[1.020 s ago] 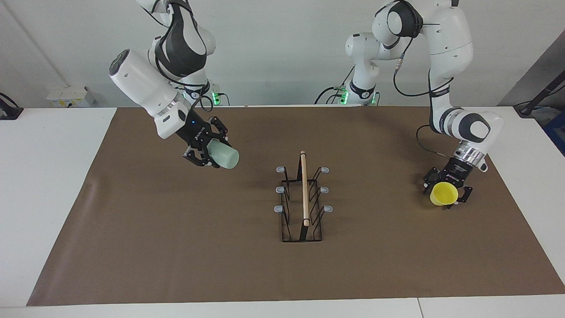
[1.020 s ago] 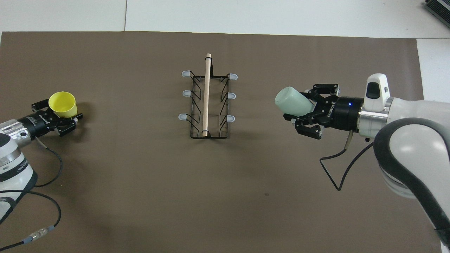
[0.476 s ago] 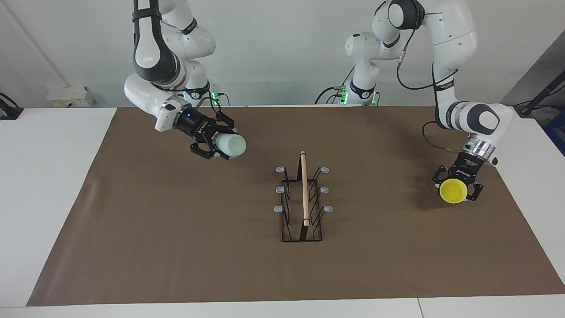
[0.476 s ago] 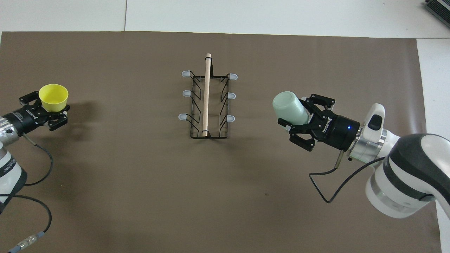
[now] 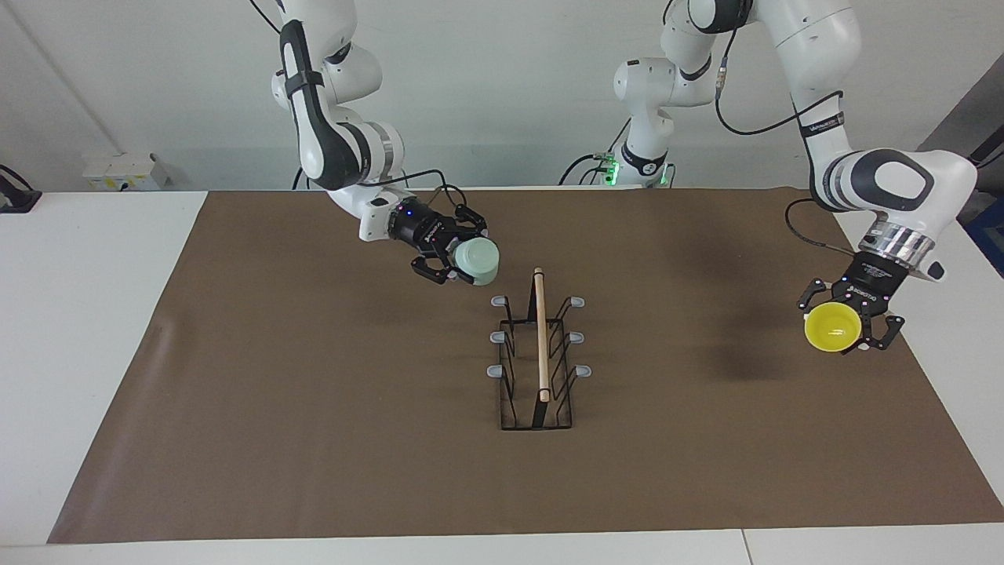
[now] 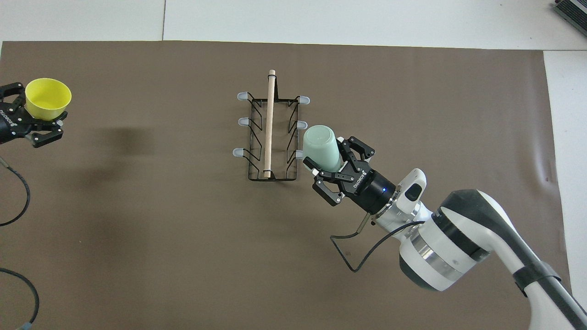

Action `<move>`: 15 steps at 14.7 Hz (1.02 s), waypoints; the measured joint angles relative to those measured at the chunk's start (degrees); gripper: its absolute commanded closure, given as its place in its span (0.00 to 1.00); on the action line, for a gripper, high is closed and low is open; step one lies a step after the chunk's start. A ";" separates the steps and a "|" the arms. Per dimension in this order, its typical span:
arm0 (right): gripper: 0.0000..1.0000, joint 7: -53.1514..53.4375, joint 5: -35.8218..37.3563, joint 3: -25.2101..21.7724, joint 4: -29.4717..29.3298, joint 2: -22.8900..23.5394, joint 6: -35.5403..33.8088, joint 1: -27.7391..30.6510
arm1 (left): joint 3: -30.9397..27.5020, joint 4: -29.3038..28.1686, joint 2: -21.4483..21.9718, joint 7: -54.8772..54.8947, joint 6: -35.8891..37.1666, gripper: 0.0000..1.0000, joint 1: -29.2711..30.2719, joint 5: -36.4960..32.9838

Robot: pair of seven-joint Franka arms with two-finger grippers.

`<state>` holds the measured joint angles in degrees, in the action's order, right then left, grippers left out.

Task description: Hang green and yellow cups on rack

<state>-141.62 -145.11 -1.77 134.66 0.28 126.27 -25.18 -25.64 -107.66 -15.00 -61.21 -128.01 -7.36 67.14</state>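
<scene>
The rack [image 5: 541, 345] stands mid-mat, a black wire frame with a wooden rod [image 6: 269, 123] on top and grey-tipped prongs. My right gripper [image 5: 459, 255] is shut on the mint green cup [image 5: 478, 261], held on its side in the air. The cup is just off the rack's end nearest the robots, on the right arm's side, apart from the prongs. In the overhead view the green cup [image 6: 322, 143] in my right gripper [image 6: 326, 153] overlaps the nearest prong. My left gripper [image 5: 847, 322] is shut on the yellow cup [image 5: 833, 327], raised over the mat's edge at the left arm's end; both show overhead, gripper [image 6: 34, 112] and cup [image 6: 47, 98].
A brown mat [image 5: 314, 408] covers most of the white table [image 5: 94, 329]. A cable [image 6: 357, 256] loops under my right wrist. A small white box [image 5: 125, 171] sits at the table's edge at the right arm's end.
My right gripper has carried the green cup across the mat to the rack. My left gripper has lifted the yellow cup and moved it outward, away from the rack.
</scene>
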 measured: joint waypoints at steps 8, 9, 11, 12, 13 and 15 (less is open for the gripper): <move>1.00 -2.57 -1.82 -0.01 -0.28 4.91 -4.09 -2.18 | 5.84 1.28 4.90 -2.06 -0.13 1.00 -0.18 -18.34; 1.00 -3.84 -2.41 -0.01 -0.52 6.31 -5.87 -2.30 | 6.23 1.28 5.37 -2.12 -0.13 1.00 -0.19 -19.76; 1.00 -5.10 -2.47 -0.01 -1.43 8.72 -7.76 -2.45 | 6.64 1.28 5.92 -2.12 -0.13 1.00 -0.18 -24.01; 1.00 -5.30 -2.48 -0.07 -1.86 9.24 -8.36 -2.44 | 7.18 1.28 6.21 -2.21 -0.14 1.00 -0.19 -26.48; 1.00 -5.43 -2.49 -0.14 -2.20 9.42 -8.79 -2.44 | 7.95 1.28 6.70 -2.59 -0.15 1.00 -0.20 -29.11; 1.00 -5.79 -2.51 -0.24 -2.46 9.60 -9.62 -2.41 | 9.90 1.30 8.12 -3.38 -0.18 1.00 -0.24 -34.74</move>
<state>-147.42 -147.62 -2.00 132.20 9.87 116.65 -27.60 -15.75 -106.36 -6.89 -64.59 -128.19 -7.60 32.40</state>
